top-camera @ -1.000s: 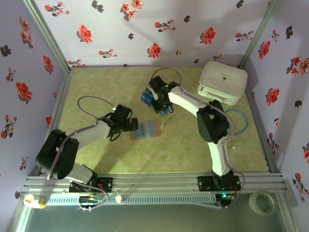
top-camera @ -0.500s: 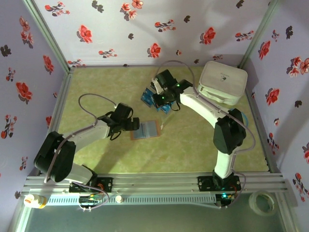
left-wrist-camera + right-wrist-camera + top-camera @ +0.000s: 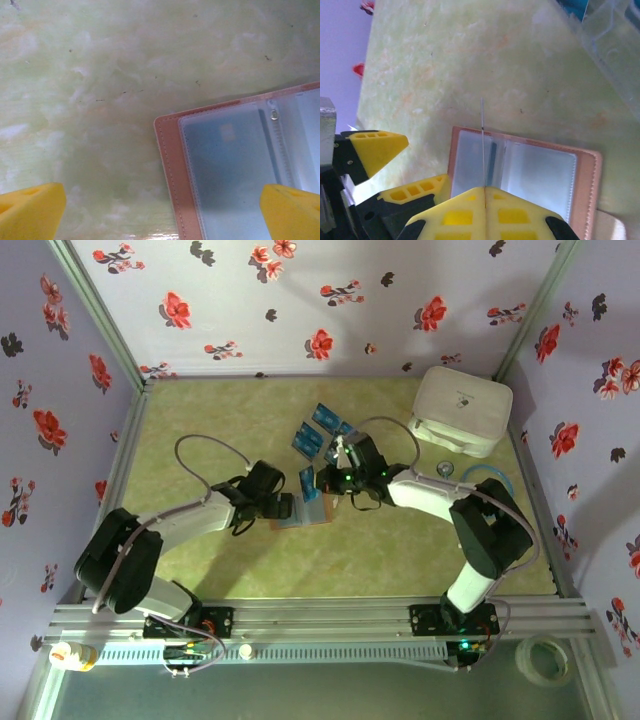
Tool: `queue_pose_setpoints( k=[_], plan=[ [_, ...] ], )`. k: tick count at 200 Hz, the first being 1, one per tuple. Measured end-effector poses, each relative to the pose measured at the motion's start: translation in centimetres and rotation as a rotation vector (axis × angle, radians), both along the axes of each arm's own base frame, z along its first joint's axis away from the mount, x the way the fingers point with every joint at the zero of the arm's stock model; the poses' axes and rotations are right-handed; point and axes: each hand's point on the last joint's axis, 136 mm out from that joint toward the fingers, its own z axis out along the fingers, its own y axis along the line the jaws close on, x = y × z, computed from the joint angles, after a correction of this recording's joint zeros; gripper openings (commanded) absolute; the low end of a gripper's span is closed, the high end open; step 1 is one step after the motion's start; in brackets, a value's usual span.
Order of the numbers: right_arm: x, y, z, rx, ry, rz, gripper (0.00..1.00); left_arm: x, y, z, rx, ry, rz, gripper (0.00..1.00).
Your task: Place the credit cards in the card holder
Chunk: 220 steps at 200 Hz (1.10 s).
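At the tan, clear-pocketed card holder (image 3: 530, 172), blue credit card (image 3: 307, 483) in tight right pincer (image 3: 484, 190); left pincer (image 3: 162, 212) spread.

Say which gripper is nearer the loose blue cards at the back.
Right. The right gripper, shut on a card, sits just in front of the loose cards; the left gripper, open, is farther off at the card holder's left edge.

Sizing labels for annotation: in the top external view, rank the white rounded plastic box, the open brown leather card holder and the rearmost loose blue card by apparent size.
Largest: white rounded box
Next: brown card holder, partly hidden
Smallest: rearmost blue card
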Motion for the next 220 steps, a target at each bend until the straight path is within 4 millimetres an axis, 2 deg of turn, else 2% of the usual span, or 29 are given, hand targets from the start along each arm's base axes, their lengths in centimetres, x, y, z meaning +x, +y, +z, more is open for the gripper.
queue_pose_setpoints(
  k=[60,120,220],
  plan=[
    [-0.2,0.4,0.0,0.173,0.008,-0.072,0.0,-0.6,1.0,-2.1,0.064,0.03,0.009,1.0],
    [-0.2,0.5,0.0,0.211,-0.003,-0.081,0.0,-0.5,1.7,-2.3,0.099,0.019,0.027,1.0],
    [-1.5,1.2,-3.2,0.207,0.013,-0.068,0.0,-0.5,1.9,-2.5,0.096,0.01,0.051,1.0]
  ],
)
